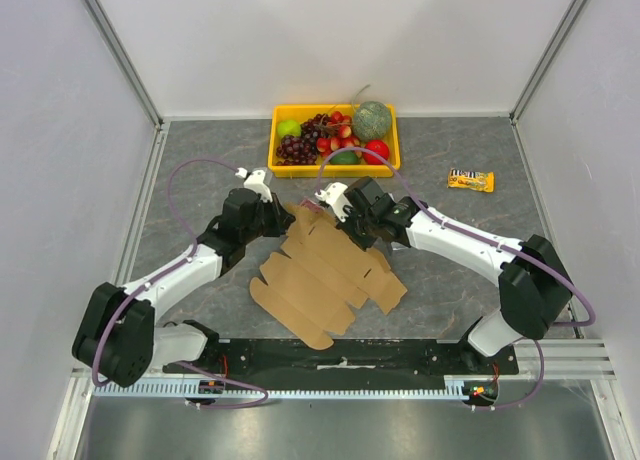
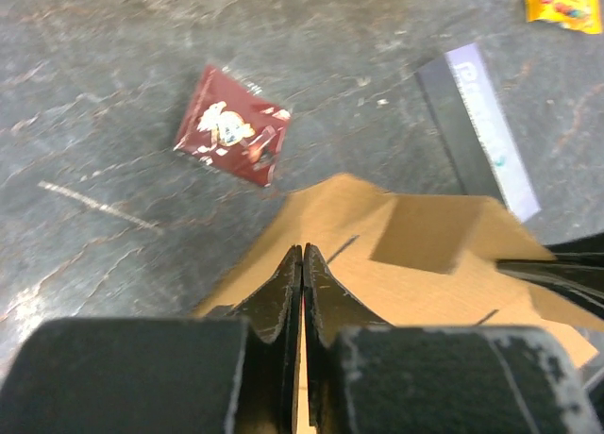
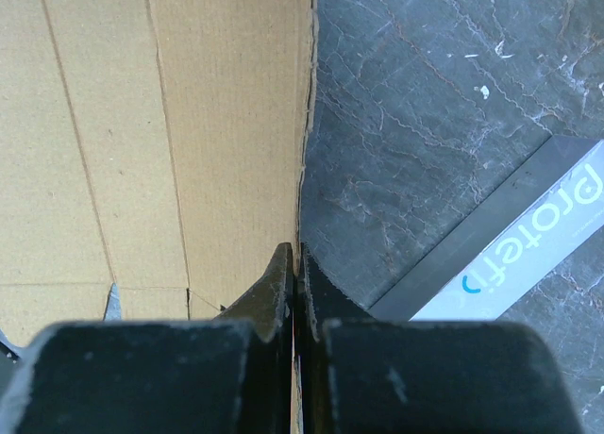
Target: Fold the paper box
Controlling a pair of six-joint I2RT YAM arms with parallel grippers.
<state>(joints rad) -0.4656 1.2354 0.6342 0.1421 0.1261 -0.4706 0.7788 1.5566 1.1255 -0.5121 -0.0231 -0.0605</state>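
Observation:
The paper box (image 1: 325, 275) is a flat brown cardboard sheet with notched flaps, lying mid-table between the two arms. My left gripper (image 1: 285, 220) is at its far left corner. In the left wrist view the left gripper (image 2: 302, 250) is shut, with a thin strip of cardboard between the fingers and the sheet (image 2: 415, 264) spreading beyond them, one flap raised. My right gripper (image 1: 355, 225) is at the sheet's far edge. The right wrist view shows it (image 3: 295, 250) shut on the edge of the cardboard (image 3: 189, 123), which runs straight into the jaws.
A yellow tray (image 1: 273, 150) of fruit stands at the back. A yellow snack bar (image 1: 470, 180) lies at the back right. A red-brown snack packet (image 2: 231, 125) and a dark box with a pale printed face (image 2: 477, 123) lie beyond the sheet.

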